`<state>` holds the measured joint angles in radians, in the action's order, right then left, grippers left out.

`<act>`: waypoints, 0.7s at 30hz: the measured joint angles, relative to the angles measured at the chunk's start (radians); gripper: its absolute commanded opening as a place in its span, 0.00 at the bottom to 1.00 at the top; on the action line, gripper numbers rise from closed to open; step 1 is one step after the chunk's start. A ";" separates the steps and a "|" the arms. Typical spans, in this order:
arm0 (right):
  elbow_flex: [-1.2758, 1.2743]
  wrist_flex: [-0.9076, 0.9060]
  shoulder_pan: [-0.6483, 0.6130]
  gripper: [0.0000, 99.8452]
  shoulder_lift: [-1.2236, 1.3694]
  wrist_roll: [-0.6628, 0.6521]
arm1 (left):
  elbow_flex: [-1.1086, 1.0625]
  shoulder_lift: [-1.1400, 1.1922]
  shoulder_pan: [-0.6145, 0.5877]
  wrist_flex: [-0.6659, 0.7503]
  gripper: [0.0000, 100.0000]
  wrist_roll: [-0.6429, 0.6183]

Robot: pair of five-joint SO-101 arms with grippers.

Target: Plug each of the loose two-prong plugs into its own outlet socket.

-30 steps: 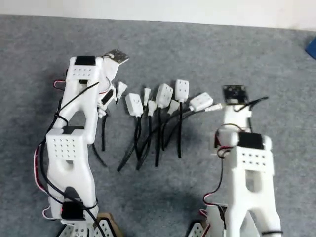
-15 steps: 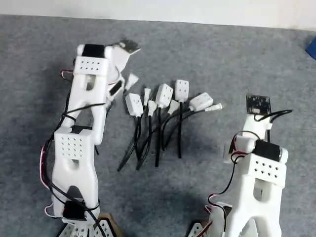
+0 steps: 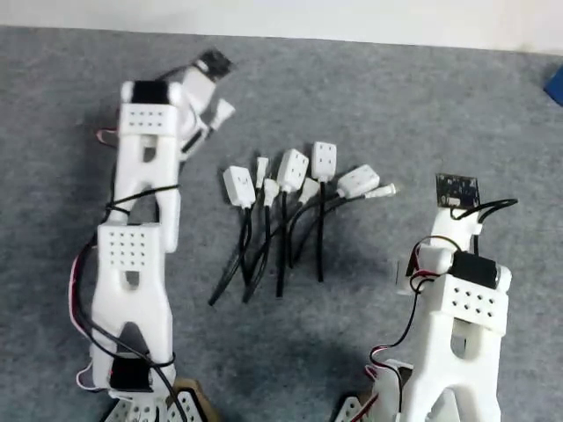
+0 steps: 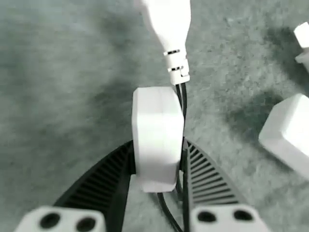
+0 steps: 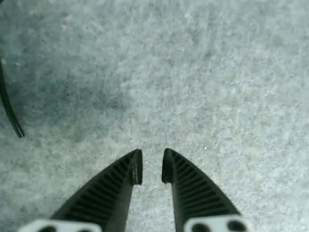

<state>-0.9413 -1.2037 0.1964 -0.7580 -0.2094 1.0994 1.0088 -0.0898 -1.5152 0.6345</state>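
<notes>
Left gripper (image 4: 157, 145) is clamping the white socket block (image 4: 154, 121), a plug (image 4: 166, 24) possibly seating beyond it; squeezing squarely is advisable; right gripper (image 5: 151, 166) is hovering, jaws slightly apart, empty.

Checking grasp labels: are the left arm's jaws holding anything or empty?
Holding: they are shut on a white block, pressing both its sides.

Worktop (image 3: 369, 105): covered in grey, short-pile, felt-like material, even across the visible area. A plain white band (image 3: 352, 19) runs along its far edge. The corner of a blue flat object (image 3: 556, 86) shows at the right margin. A tan cardboard-like piece (image 3: 193, 401) lies at the near edge.
</notes>
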 measured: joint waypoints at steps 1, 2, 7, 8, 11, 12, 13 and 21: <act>0.000 0.000 0.000 0.08 0.000 0.000 | 0.000 0.031 0.011 0.011 0.05 0.003; 0.000 0.000 0.000 0.08 0.000 0.000 | 0.002 0.057 0.026 0.017 0.08 0.003; 0.000 0.000 0.000 0.08 0.000 0.000 | 0.060 0.106 0.095 0.017 0.19 -0.018; 0.000 0.000 0.000 0.08 0.000 0.000 | 0.071 0.109 0.106 0.014 0.19 -0.020; 0.000 0.000 0.000 0.08 0.000 0.000 | 0.114 0.110 0.132 -0.037 0.20 -0.009; 0.000 0.000 0.000 0.08 0.000 0.000 | 0.137 0.110 0.138 -0.051 0.20 -0.005; 0.000 0.000 0.000 0.08 0.000 0.000 | 0.161 0.110 0.143 -0.063 0.20 -0.003; -0.023 0.000 -0.044 0.08 0.000 0.000 | 0.278 0.112 0.137 -0.163 0.20 0.031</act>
<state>-0.9643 -1.2037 0.1519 -0.7580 -0.2094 1.3771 1.1208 0.0468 -1.6778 0.6651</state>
